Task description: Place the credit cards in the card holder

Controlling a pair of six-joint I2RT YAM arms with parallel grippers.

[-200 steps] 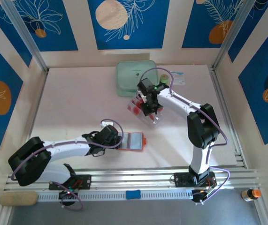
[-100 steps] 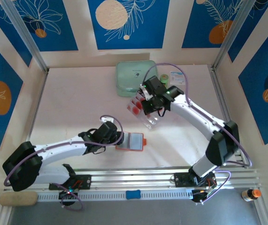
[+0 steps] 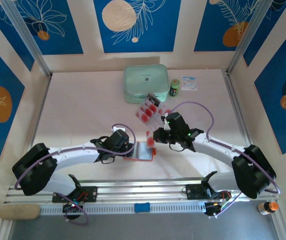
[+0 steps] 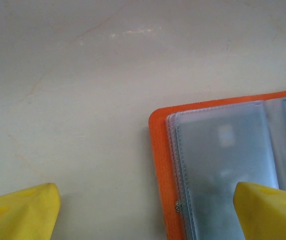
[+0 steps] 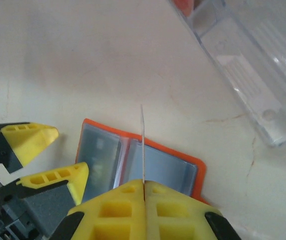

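Note:
The orange card holder point(image 3: 141, 153) lies open near the table's front, its clear sleeves facing up point(image 4: 218, 160). My left gripper point(image 3: 127, 150) is open and straddles the holder's left edge point(image 4: 145, 212), one fingertip point(image 4: 268, 210) over the sleeve page and the other on the table. My right gripper point(image 3: 155, 137) is shut on one credit card point(image 3: 151, 139). That card is edge-on point(image 5: 143, 145) in the right wrist view, standing above the holder's right page. More credit cards point(image 3: 147, 110) stand in the clear tray point(image 3: 159, 122).
A mint-green case point(image 3: 145, 82) sits at the back, with a small green bottle point(image 3: 175, 87) and a white packet point(image 3: 189, 82) to its right. The clear tray's end point(image 5: 248, 80) lies just behind and to the right of the holder. The left gripper's fingers point(image 5: 30, 140) sit well to the left of the held card.
The right arm has swung from the clear tray down and forward to the card holder, carrying one card. The left arm shifted slightly and stays on the holder's left edge.

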